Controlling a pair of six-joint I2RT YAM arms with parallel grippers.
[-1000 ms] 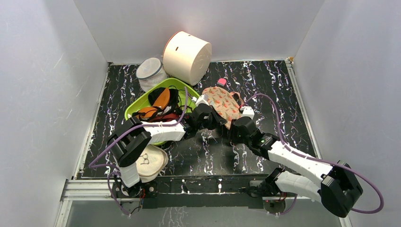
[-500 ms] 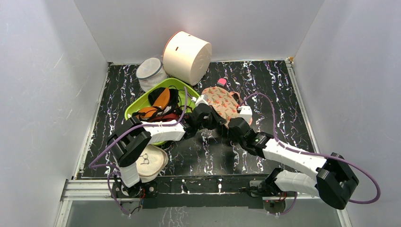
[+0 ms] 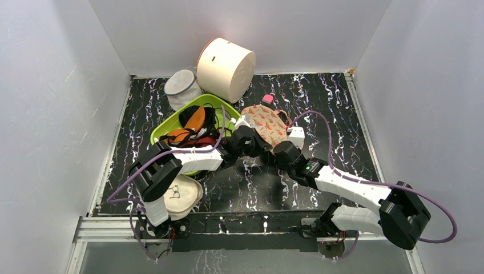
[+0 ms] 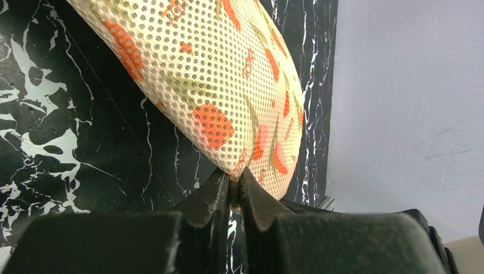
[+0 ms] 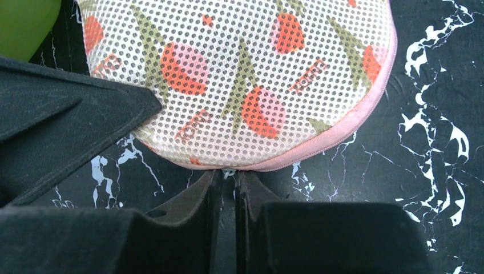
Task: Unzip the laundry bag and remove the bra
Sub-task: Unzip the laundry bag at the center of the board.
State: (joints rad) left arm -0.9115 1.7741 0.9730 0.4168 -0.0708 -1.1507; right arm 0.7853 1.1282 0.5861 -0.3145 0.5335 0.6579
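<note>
The laundry bag (image 3: 267, 123) is a peach mesh pouch with red and green motifs and a pink zipper edge, lying on the black marbled table at the middle. My left gripper (image 3: 258, 141) is shut on its near-left edge, and the left wrist view shows the fabric (image 4: 228, 74) pinched between the tips (image 4: 235, 180). My right gripper (image 3: 275, 147) sits at the bag's near edge. In the right wrist view its tips (image 5: 228, 174) are closed on a small white zipper pull (image 5: 228, 171) under the pink zipper of the bag (image 5: 240, 85). The black bra is hidden.
A green tub (image 3: 171, 127) holding orange, maroon and black garments stands left of the bag. A white mesh cylinder (image 3: 182, 85) and a large cream drum (image 3: 225, 68) stand at the back. A round cream pouch (image 3: 181, 194) lies near the left arm's base.
My right gripper has moved slightly toward the back at the bag's near edge. The bag has shifted slightly to the left. The left arm has not moved.
</note>
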